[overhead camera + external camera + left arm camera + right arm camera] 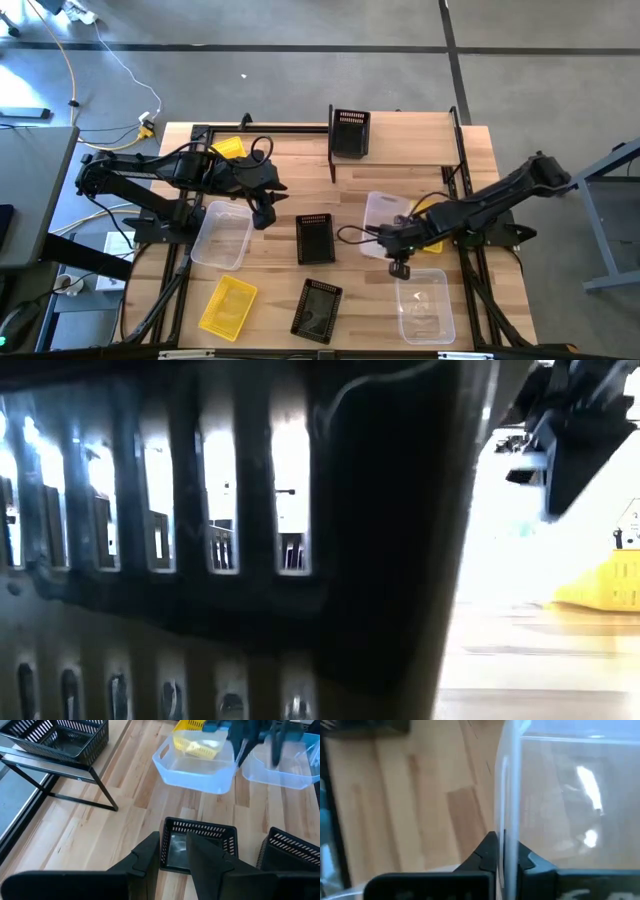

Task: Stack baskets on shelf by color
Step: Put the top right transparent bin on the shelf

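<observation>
My right gripper (399, 268) (506, 857) is shut on a clear basket (424, 306) at the middle right of the table. A second clear basket (384, 222) lies at the near right, and a yellow basket (432, 240) under the right arm. My left gripper (262, 214) (175, 857) hangs open in the air above and left of a black basket (315, 238) (197, 842), with nothing between its fingers. One black basket (350, 132) stands on the shelf (400, 150). On the table sit a clear basket (222, 235), a yellow basket (228, 305) and a black basket (317, 310). My right gripper pinches the clear basket's thin wall (506, 820) on its near side, one finger inside the basket and one outside. The fingers come from above, slanting down. Whether the basket's bottom is clear of the table cannot be told.
Another yellow basket (228, 148) lies under the left arm at the far left. In the low view a black basket (250, 560) stands close in front and blocks most of the picture. Bare wood shows between the baskets and on the right part of the shelf.
</observation>
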`<state>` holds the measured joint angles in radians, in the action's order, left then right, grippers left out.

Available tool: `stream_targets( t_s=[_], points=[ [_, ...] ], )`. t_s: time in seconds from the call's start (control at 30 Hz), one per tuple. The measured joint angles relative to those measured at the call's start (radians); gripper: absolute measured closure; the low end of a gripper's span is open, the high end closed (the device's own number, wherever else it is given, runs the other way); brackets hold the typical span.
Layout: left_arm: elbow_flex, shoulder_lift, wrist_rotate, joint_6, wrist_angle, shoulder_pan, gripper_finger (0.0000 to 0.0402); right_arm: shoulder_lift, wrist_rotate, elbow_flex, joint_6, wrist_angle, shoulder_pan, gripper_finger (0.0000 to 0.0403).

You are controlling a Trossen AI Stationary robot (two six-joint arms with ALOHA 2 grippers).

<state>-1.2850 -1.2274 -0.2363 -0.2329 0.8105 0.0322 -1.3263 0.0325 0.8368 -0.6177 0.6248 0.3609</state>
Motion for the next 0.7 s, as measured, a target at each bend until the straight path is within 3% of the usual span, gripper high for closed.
stream_targets(
  t_s=[0.33,0.7],
  points=[
    [0.0,0.0,0.0,0.014,0.0,0.0,0.0316,0.21,-0.114,0.0,-0.074,-0.022,0.047,0.0402],
    [0.0,0.0,-0.002,0.019,0.0,0.0,0.0316,0.407,-0.213,0.0,-0.023,-0.023,0.047,0.0403]
  ],
)
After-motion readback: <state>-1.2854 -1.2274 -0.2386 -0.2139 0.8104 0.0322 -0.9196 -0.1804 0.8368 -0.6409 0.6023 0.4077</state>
